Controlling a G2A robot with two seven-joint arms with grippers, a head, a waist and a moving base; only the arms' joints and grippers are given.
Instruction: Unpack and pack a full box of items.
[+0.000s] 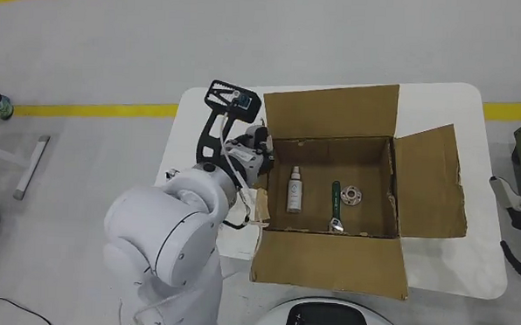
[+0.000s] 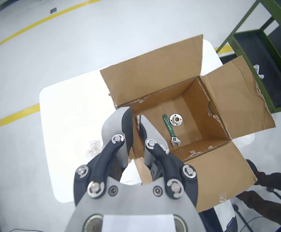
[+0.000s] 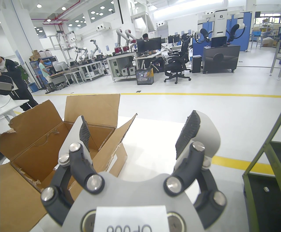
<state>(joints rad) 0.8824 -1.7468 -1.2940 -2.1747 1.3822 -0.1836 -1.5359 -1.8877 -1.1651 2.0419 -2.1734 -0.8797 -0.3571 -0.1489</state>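
The box (image 1: 326,263) is laid open on the surface (image 1: 453,269), its side flap (image 2: 143,170) pinched by the closed left fingers (image 2: 126,125), the right fingers (image 3: 188,134) spread wide — if pulled hard, the flap could be torn.

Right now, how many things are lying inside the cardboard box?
3. On the box floor: a white spray bottle toward the robot's left, a green-handled wrench mid-floor, a round metal flange right beside it. The near wall could hide more.

Top view straight down on box (image 1: 333,109); left wrist steep above; right wrist low beside.
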